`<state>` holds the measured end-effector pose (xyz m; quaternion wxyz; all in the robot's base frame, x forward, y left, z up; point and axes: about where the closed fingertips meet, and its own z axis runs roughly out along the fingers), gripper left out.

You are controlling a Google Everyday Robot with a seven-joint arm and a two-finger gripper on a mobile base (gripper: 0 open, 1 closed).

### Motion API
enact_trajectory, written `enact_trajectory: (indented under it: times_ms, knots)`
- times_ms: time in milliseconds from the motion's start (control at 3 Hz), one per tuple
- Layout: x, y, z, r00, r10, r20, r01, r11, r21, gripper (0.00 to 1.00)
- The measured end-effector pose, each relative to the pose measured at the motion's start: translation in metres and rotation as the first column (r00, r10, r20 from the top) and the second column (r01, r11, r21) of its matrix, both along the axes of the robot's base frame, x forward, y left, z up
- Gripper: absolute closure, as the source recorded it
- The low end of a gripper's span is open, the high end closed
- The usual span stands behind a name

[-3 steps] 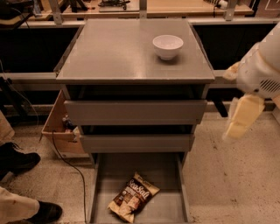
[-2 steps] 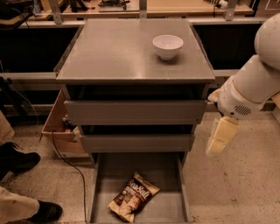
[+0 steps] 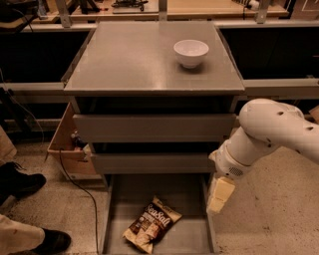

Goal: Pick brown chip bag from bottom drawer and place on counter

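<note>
The brown chip bag (image 3: 151, 225) lies flat on the floor of the open bottom drawer (image 3: 177, 194), near its front, with white "Sea Salt" lettering facing up. My gripper (image 3: 218, 198) hangs from the white arm (image 3: 264, 134) at the drawer's right wall, to the right of the bag and a little above it, apart from it. The grey counter (image 3: 129, 60) tops the cabinet and bears a white bowl (image 3: 191, 52) at its back right.
Two closed grey drawer fronts (image 3: 154, 127) sit above the open tray. An open cardboard box (image 3: 67, 147) and a black cable (image 3: 75, 184) lie left of the cabinet. A person's shoes (image 3: 22, 182) are at the far left. A wooden workbench (image 3: 199, 6) stands behind.
My arm has swung left and down from beside the cabinet's right side, bringing the gripper to the right edge of the bottom drawer. The bag and bowl have not moved.
</note>
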<state>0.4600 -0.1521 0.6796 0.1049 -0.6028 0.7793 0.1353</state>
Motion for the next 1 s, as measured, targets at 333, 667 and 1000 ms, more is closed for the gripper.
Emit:
enact_trajectory:
  times_ms: [333,667,1000]
  knots:
    - [0.000,0.000,0.000,1.0000,0.000,0.000,0.000,1.000,0.000,0.00]
    - [0.004,-0.001,-0.038,0.9993,-0.035,-0.010,0.035,0.998,0.058,0.00]
    - [0.028,-0.014,-0.118,0.9900,-0.139,-0.023,0.141,0.980,0.138,0.00]
